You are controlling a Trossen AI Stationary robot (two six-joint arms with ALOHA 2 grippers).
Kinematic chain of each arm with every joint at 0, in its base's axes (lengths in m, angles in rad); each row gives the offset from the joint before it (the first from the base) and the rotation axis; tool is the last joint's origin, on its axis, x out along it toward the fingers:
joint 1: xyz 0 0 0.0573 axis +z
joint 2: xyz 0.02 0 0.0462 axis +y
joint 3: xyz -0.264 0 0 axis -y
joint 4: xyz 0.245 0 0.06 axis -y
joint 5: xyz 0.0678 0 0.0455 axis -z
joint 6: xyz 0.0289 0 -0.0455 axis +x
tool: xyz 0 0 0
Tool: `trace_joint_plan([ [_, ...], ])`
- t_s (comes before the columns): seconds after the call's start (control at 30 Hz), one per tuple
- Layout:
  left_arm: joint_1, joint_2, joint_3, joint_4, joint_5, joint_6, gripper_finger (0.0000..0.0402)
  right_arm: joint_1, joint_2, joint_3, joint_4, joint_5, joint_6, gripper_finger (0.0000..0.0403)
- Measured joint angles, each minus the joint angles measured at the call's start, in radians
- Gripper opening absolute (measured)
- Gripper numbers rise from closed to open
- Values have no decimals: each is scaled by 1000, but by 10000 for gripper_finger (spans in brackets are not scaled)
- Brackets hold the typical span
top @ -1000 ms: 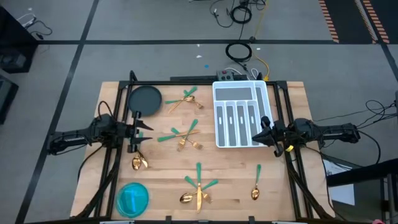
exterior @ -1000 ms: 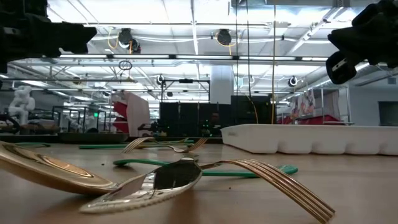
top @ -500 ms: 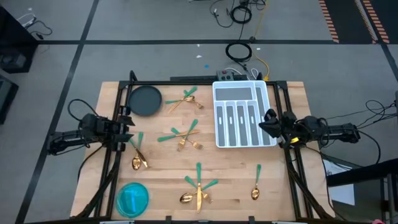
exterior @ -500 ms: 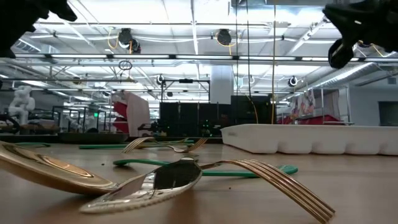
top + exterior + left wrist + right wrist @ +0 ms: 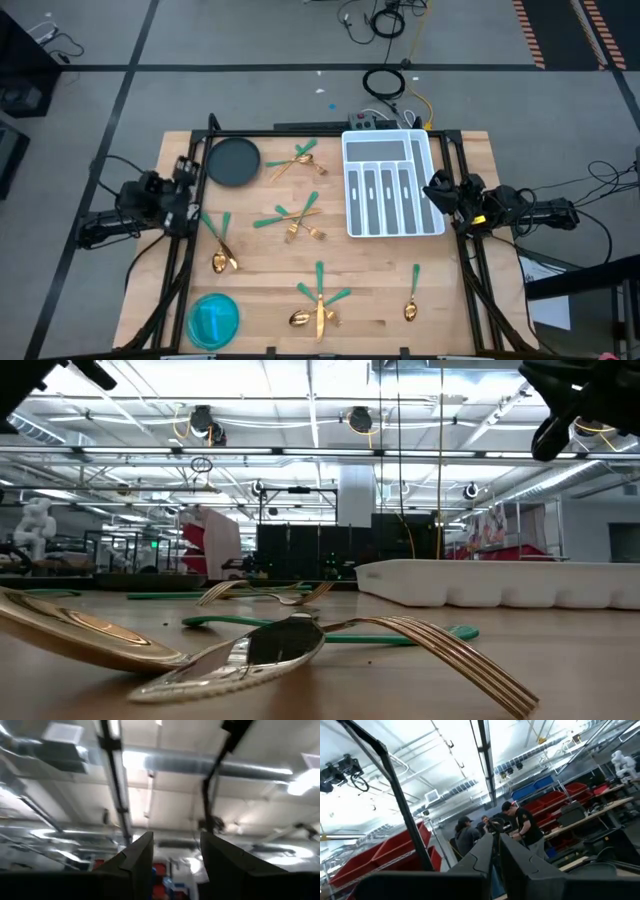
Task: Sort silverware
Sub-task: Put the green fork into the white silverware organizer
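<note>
So the wooden desk [image 5: 440, 300] is carrying everything here, and nothing is getting sorted yet. The white compartmented plastic tray [image 5: 388, 184] is sitting toward the right side with its slots looking empty, the dark round plate [image 5: 233, 161] is lying at the far-left corner, and a round blue lid-looking thing [image 5: 213, 319] is resting at the near-left corner.

The gold-headed, green-handled silverware [image 5: 290, 219] is lying scattered in five spots: a crossed bunch beside the plate, another bunch mid-desk, a pile at the near edge, a pair near the left rail, and one lone spoon [image 5: 411, 296] on the right. I'm counting roughly a dozen pieces, but the overlaps make exact fork/spoon/knife numbers a guess.

The left hand [image 5: 186, 172] is hovering at the left edge, fingers [image 5: 142, 855] spread apart, holding nothing. The right hand [image 5: 436, 185] is hanging by the tray's right wall, fingers [image 5: 482, 851] pinched together, also empty.

The left-rail pair is lying just toward the near edge from the left hand, handles angled up toward it, so I'm thinking the left arm is nearer.
</note>
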Motion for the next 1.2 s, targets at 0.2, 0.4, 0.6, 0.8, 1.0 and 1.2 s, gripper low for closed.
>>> trace_joint_plan([
  [0.2,0,0,16,6,-279,-108,171,0,0,0,15,-2,0,25],
  [0.4,0,0,17,-2,-310,-288,171,0,0,0,15,-3,24,25],
  [0.6,0,0,18,119,-417,-259,171,0,0,0,15,-3,33,25],
  [0.8,0,45,144,-82,-353,-230,171,0,0,1,24,-3,75,25],
  [1.0,0,323,475,-413,-396,-76,171,0,0,1,21,28,50,28],
  [1.2,0,689,828,-748,-420,170,171,0,0,1,10,91,-36,66],
])
